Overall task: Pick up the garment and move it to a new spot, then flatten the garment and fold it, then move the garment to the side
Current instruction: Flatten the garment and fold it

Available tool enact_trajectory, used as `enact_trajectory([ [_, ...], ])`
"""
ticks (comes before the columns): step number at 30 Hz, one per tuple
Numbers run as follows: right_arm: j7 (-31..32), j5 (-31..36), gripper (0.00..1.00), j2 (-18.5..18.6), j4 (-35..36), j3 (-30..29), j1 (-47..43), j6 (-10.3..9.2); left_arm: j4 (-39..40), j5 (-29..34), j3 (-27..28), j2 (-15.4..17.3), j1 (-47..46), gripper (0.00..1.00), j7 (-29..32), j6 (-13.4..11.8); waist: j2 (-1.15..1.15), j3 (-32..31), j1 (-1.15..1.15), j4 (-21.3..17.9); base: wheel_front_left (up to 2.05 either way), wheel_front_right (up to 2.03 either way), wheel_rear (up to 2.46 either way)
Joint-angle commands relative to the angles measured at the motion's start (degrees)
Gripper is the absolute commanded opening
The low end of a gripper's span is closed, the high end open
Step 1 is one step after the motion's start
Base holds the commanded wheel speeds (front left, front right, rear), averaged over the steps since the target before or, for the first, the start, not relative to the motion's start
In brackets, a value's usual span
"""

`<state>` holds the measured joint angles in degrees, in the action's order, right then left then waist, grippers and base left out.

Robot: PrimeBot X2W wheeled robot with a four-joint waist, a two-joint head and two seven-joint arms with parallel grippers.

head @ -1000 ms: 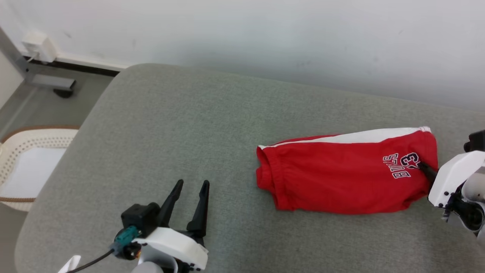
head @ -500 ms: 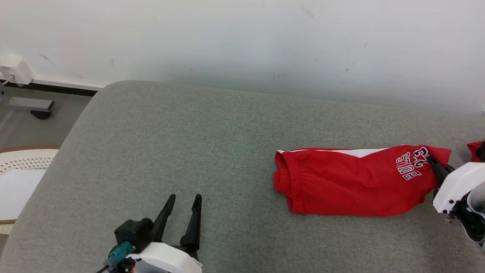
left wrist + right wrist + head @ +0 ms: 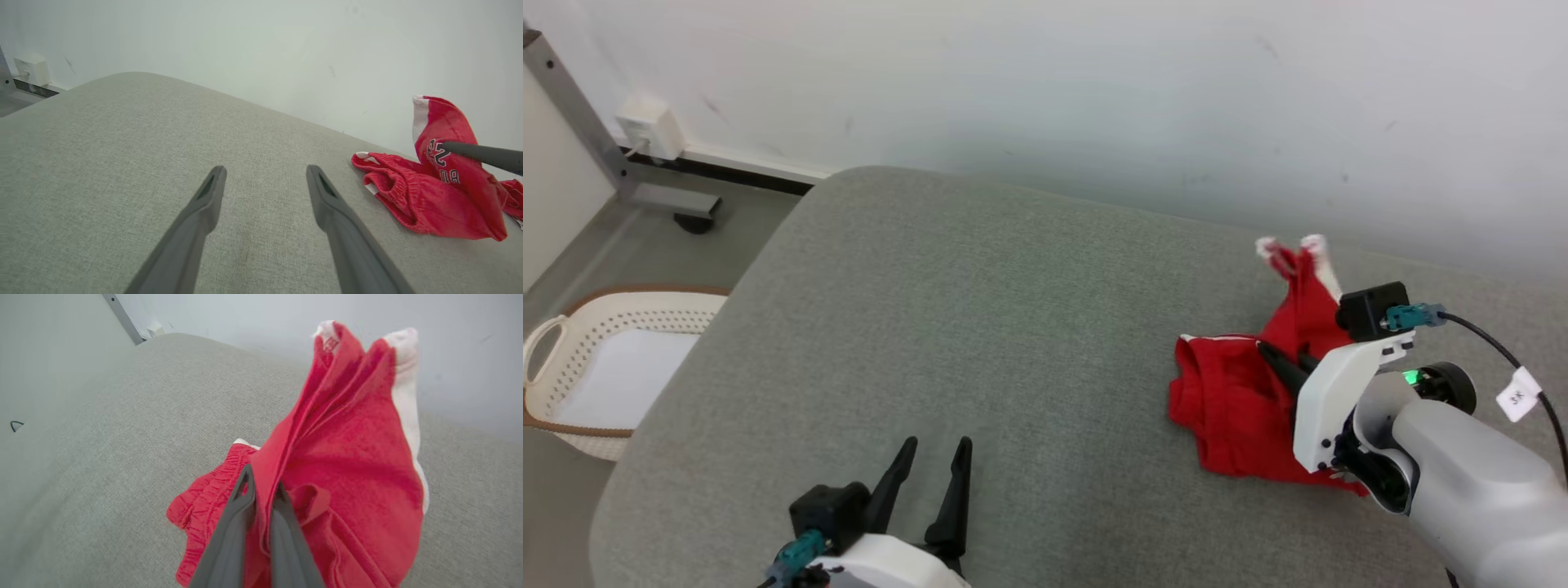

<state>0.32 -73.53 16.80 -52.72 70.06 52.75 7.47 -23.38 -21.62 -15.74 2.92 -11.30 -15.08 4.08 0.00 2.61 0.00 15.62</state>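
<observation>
One pair of red fabric shorts w/ white side stripe lies bunched at right of grey fabric-covered surface, one leg pulled upward. Right gripper pinches that raised cloth, fingers pressed together. Left gripper spread over bare surface, well apart from shorts.

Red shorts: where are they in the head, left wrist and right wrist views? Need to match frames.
Head view: red shorts right of centre, one leg held up by the right gripper.
Left wrist view: shorts at the right edge, bunched, leg raised.
Right wrist view: shorts centre, fanning up from the pinched fold.
Shared landmark: white wall box, upper left in every view.
</observation>
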Motion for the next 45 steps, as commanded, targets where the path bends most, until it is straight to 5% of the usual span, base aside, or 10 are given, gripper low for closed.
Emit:
enact_trajectory([
  [1,0.6,0.7,0.0,-0.4,-0.2,0.4,0.3,0.0,-0.3,-0.1,0.0,0.2,0.0,1.0,-0.1,0.1,0.0,-0.2,0.0,1.2,0.0,0.0,0.0],
  [11,5.5,2.1,0.0,-4.2,-2.5,2.2,-2.1,0.0,-0.8,-1.1,-0.5,0.1,-0.3,1.0,-0.1,-0.2,0.0,-0.5,0.0,3.1,0.0,0.0,0.0],
  [12,5.3,2.2,0.1,-4.7,-2.5,2.2,-2.5,0.0,-1.0,-1.1,-0.5,0.1,-0.1,1.0,-0.1,-0.3,0.0,-0.7,0.0,3.0,0.0,0.0,0.0],
  [13,4.9,2.1,0.47,-5.3,-2.5,2.3,-2.7,0.0,-1.0,-1.1,-0.3,0.1,-0.1,1.0,-0.1,-0.4,0.0,-0.7,0.0,2.8,0.0,0.0,0.0],
  [14,4.4,2.0,1.0,-5.7,-2.5,2.2,-3.0,0.0,-0.7,-1.1,-0.3,0.1,-0.2,1.0,-0.1,-0.4,0.0,-0.7,0.0,2.6,0.0,0.0,0.0],
  [22,-2.3,0.4,1.0,-5.9,4.8,1.4,-4.8,-0.01,1.6,1.1,1.7,0.1,0.1,1.0,-0.1,-0.6,0.0,-1.5,0.0,-0.6,0.0,0.0,0.0],
  [30,-13.5,1.6,1.0,1.9,17.0,-3.1,-6.6,-0.01,5.1,3.5,5.4,0.2,2.0,1.0,-0.1,-0.2,0.0,-3.1,0.0,-5.4,0.0,0.0,0.0],
  [38,-15.5,8.9,1.0,10.3,20.0,-22.9,-14.3,-0.01,7.8,5.1,8.1,0.2,3.7,1.0,-0.1,0.5,0.0,-3.6,0.0,-8.8,0.0,0.0,0.0],
  [45,-15.5,19.4,1.0,6.7,18.6,-38.8,-24.3,-0.01,9.3,5.5,8.4,0.1,4.6,1.0,-0.1,1.0,0.0,-3.2,0.0,-8.6,0.0,0.0,0.0],
])
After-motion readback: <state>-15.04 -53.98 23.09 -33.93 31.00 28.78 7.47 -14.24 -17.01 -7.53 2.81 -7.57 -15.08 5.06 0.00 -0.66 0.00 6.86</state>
